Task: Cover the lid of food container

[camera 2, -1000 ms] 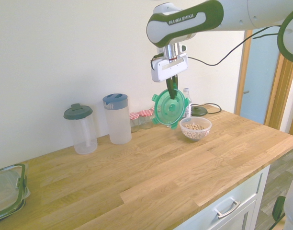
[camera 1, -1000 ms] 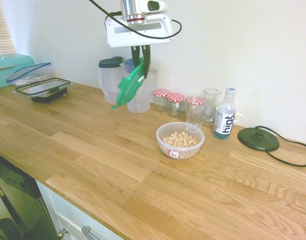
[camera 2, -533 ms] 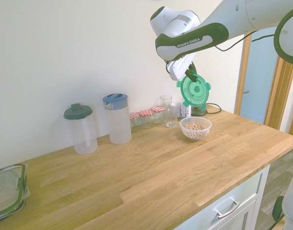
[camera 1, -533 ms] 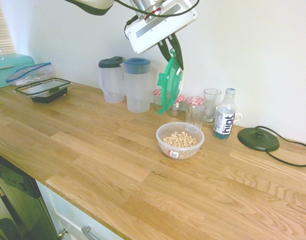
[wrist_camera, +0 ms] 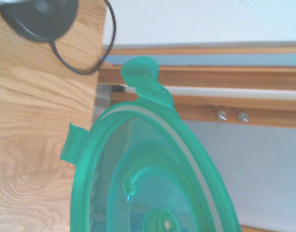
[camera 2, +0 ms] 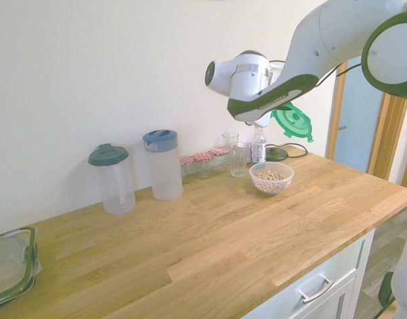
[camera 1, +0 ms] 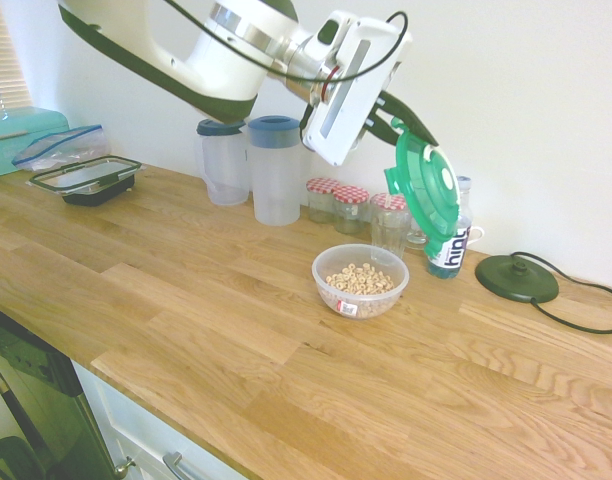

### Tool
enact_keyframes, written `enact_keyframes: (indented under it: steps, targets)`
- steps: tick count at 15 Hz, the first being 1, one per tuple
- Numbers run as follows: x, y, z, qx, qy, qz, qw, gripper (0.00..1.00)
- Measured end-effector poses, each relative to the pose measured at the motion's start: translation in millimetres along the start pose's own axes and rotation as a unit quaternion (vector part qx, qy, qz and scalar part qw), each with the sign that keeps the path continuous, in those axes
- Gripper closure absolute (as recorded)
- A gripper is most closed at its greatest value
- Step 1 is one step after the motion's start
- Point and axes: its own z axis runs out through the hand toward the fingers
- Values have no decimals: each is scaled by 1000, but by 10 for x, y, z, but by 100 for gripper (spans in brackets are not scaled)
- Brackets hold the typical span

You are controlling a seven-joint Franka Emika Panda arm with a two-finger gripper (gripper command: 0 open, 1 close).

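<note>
On the wooden tabletop, two lidded jugs stand upper centre, beside red-checked jars, a glass and a water bottle.

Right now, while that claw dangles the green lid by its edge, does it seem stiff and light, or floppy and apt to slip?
Probably stiff: the lid keeps its round shape, tilted in the air, though the gripper pinches only its rim. Likely light, being thin, see-through plastic. It might swivel or slip, since smooth plastic is gripped at one edge, above the counter beyond the food container.
</note>
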Motion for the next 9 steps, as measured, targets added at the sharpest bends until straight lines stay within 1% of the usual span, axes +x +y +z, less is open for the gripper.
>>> enact_keyframes:
  steps: [1, 2, 3, 4, 6, 9]
  targets:
    - [-104, -133, -8, -30, 11, 5, 999, 100]
    - [-194, -268, -9, -50, 19, 5, 999, 100]
    - [-269, -398, 4, -59, 23, 3, 998, 100]
    - [-331, -513, 20, -61, 26, 2, 998, 100]
    - [-399, -692, -12, -47, 39, 3, 998, 100]
    - [-498, -824, -138, -36, 53, -1, 998, 100]
